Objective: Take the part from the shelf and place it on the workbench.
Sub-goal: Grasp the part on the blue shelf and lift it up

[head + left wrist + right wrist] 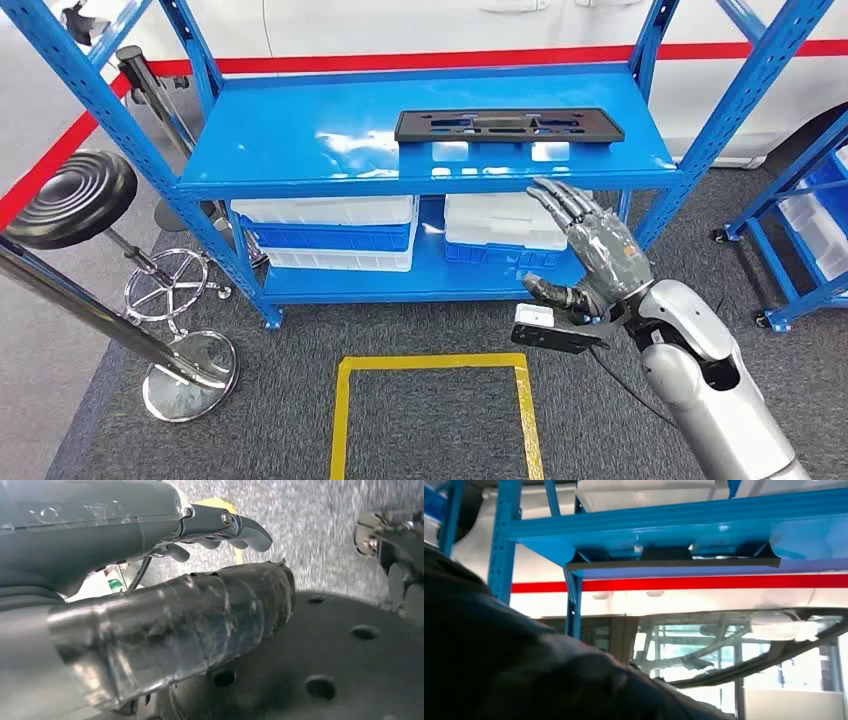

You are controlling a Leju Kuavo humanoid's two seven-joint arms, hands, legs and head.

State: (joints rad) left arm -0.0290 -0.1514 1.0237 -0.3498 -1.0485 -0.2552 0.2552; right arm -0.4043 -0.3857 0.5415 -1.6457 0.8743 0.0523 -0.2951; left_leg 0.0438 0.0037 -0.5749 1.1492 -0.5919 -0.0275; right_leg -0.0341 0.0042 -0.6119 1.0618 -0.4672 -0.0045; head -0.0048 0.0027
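Right hand (592, 255) raised before the blue shelf (300, 150), fingers spread and holding nothing, black part (509, 125) flat on the upper shelf board just beyond and above the fingertips, untouched, left hand (150, 580) with fingers loosely extended, empty.

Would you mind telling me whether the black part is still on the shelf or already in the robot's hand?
On the shelf. The black part lies flat on the blue shelf; the right hand, fingers spread, holds nothing.
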